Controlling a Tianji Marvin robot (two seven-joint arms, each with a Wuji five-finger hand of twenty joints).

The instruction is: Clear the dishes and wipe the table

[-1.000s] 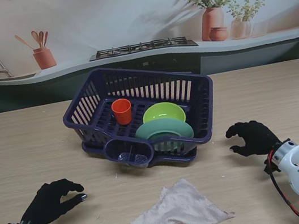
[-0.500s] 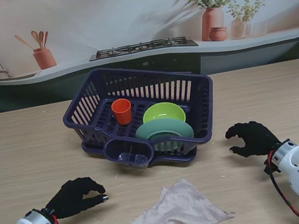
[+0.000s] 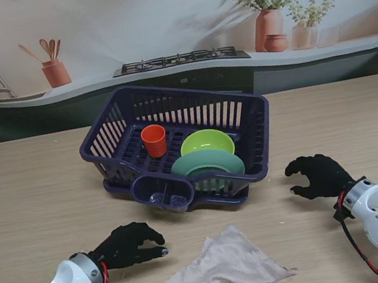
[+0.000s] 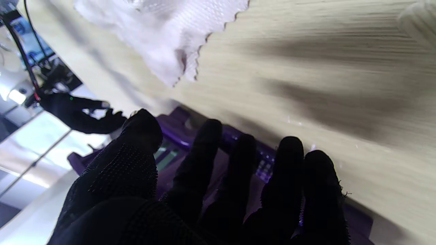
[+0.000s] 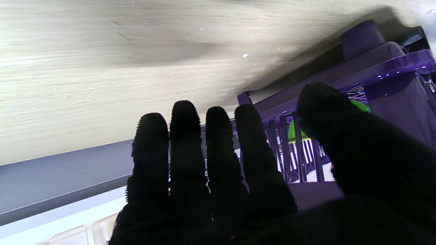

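Nearest to me on the desk (image 3: 30, 190) lies the cloth (image 3: 224, 263), crumpled, at about six o'clock from the dish rack, apart from it. At nine o'clock from the cloth is my left hand (image 3: 128, 244), gloved in black, palm down, fingers curled loosely and apart, grasping nothing; its fingertips point toward the cloth and stop just short of it. My left wrist view shows the cloth's scalloped edge (image 4: 190, 44) beyond my fingers (image 4: 204, 153), with bare wood between.

At about four o'clock from the rack is my right hand (image 3: 318, 174), also gloved in black, fingers spread and bent, holding nothing, near the rack's right corner but not touching it. My right wrist view shows those fingers (image 5: 184, 143) side by side with the rack's purple bars (image 5: 299, 149) beyond them and a bit of green behind the bars.

Farther from me, at the middle of the desk, stands the dish rack (image 3: 178, 143), dark purple. Inside it an orange cup (image 3: 154, 140) stands at the left, a lime green bowl (image 3: 206, 142) leans at the right, and a pale green plate (image 3: 207, 164) stands tilted at the near side, in front of the bowl. A small cutlery holder (image 3: 163, 193) hangs on the rack's near wall at seven o'clock.
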